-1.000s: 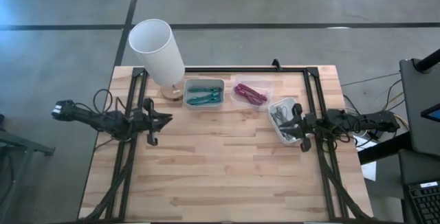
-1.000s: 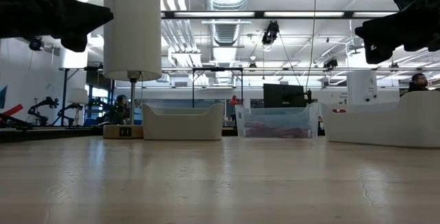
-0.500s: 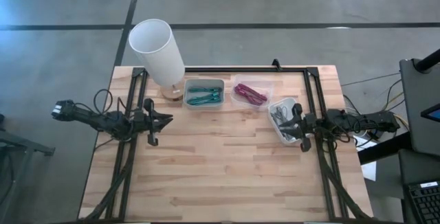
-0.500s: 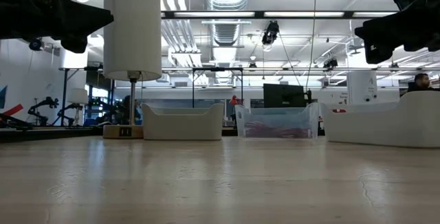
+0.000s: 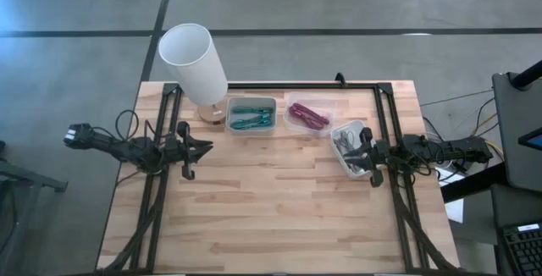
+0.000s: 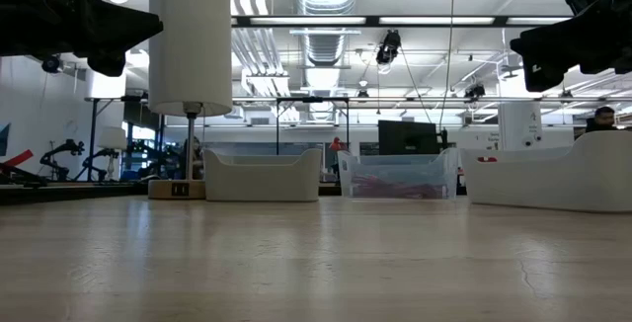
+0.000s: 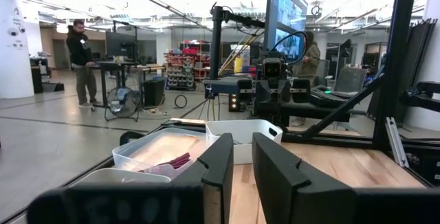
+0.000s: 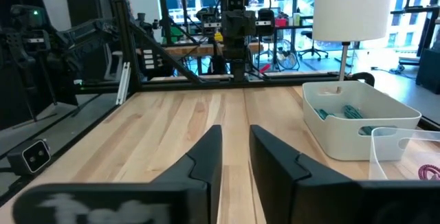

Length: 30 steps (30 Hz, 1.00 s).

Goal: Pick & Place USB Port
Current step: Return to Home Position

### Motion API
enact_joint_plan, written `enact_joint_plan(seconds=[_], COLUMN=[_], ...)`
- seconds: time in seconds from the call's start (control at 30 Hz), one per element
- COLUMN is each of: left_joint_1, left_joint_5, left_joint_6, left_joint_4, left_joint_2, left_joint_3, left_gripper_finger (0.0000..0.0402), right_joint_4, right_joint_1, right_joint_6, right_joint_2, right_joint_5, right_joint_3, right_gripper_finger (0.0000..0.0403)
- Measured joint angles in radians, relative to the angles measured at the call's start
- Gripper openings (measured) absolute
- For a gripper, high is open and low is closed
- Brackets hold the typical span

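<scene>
Hovering clear of the wooden table (image 5: 279, 217), tips turned toward each other across its middle: left gripper (image 5: 206, 146) over the left part, right gripper (image 5: 359, 152) over the right part, directly above one end of the white bin (image 5: 349, 124).

Visible only from above: black and white USB cables (image 5: 343, 146) lying inside that white bin at the table's right side, partly covered by the right gripper. Also from above: teal cables (image 5: 248, 119) in a second white bin (image 5: 251, 100) at the back, magenta cables (image 5: 307, 115) in a clear bin (image 5: 294, 126) just beside it, and a lamp (image 5: 193, 60) with a white shade at the back left corner.

From table height: bin walls only, with the contents of both white bins hidden and the magenta showing through the clear wall. Both grippers there as dark shapes high in the upper corners, well off the tabletop.

From the left wrist: clear bin and white bin ahead, the right arm facing from across the table, and a person (image 7: 81, 59) standing far off in the room. From the right wrist: lamp, teal cables in their bin, and the left arm opposite.

Compared with a second back: same pose for both arms, same places for bins, cables and lamp.

Left fingers (image 7: 216, 172) drawn nearly together with only a thin slit between, pinching nothing, touching nothing. Right fingers (image 8: 206, 162) likewise close-set and empty.
</scene>
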Motion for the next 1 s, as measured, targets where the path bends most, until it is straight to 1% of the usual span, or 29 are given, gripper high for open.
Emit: enact_joint_plan(seconds=[0.47, 1.0], left_joint_1=[0.000, 0.000], left_joint_5=[0.000, 0.000], left_joint_6=[0.000, 0.000], left_joint_4=[0.000, 0.000], left_joint_2=[0.000, 0.000], left_joint_3=[0.000, 0.000], left_gripper_finger=[0.0060, 0.0060], right_joint_4=[0.000, 0.000], right_joint_1=[0.000, 0.000], right_joint_6=[0.000, -0.001], right_joint_2=[0.000, 0.000], right_joint_5=[0.000, 0.000], right_joint_3=[0.000, 0.000], right_gripper_finger=[0.0091, 0.0068])
